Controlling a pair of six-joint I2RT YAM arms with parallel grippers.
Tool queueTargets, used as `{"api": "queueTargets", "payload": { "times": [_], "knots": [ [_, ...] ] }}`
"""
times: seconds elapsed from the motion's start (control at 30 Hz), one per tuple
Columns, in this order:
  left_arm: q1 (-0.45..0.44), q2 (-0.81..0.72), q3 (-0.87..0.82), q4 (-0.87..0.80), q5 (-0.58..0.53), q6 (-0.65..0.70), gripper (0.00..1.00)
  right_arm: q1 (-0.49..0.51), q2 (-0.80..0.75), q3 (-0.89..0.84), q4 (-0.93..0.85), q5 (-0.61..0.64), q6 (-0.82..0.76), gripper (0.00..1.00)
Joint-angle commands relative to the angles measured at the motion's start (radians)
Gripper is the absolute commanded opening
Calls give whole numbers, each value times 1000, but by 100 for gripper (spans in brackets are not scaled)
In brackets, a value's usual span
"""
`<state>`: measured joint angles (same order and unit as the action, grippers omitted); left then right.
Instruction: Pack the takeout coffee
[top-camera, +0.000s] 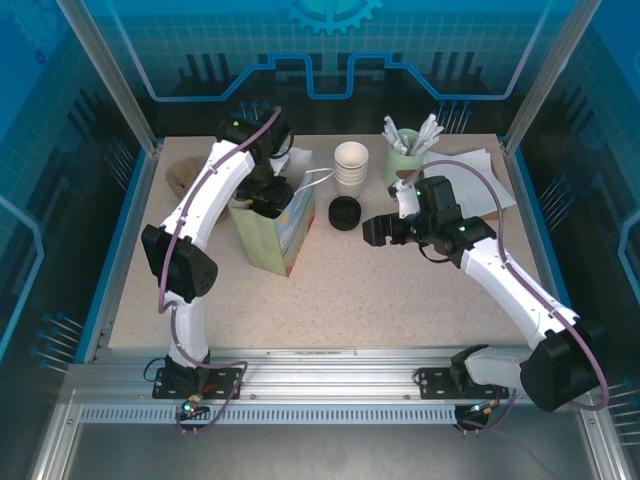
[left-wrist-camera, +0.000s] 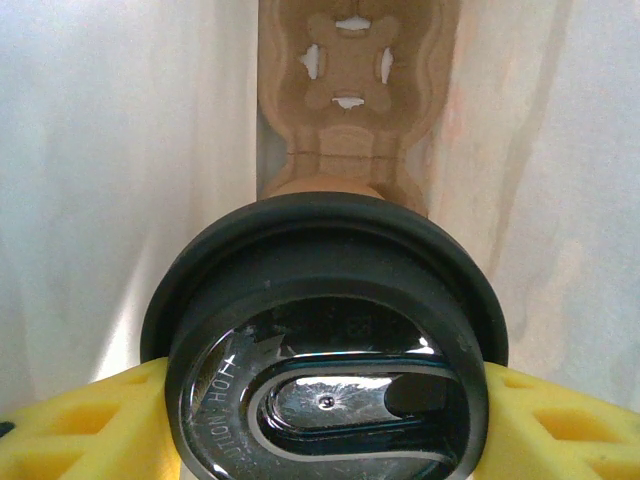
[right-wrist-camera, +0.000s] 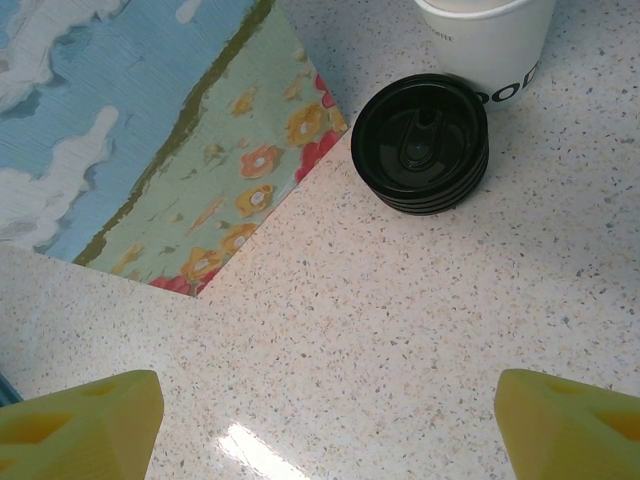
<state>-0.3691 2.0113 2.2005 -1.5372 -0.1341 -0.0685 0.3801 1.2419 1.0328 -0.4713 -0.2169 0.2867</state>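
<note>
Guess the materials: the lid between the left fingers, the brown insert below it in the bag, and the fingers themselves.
Takeout coffee lid: black plastic, glossy; sharp highlights and embossed lettering.
Insert: tan moulded pulp or card, matte, with a fibrous look and punched slots.
Left fingers: yellow, matte, with lattice holes; foam or soft printed plastic, can't tell which.

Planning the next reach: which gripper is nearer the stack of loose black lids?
Right. The right gripper hovers open just beside the black lids; the left gripper is farther off, in the paper bag, gripping the takeout coffee.
</note>
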Motion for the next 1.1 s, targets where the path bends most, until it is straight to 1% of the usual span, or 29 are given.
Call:
{"api": "queueTargets", "payload": {
  "times": [0.0, 0.43, 1.07],
  "knots": [
    [12, 7, -29, 17, 8, -19, 44, 16, 10, -2, -3, -16, -17, 87],
    [18, 3, -83, 48, 5, 0, 44, 52, 10, -1, 5, -23, -47, 88],
    [19, -2, -143, 105, 32, -11, 44, 61, 34, 4, 2, -8, -46, 88]
  ]
}}
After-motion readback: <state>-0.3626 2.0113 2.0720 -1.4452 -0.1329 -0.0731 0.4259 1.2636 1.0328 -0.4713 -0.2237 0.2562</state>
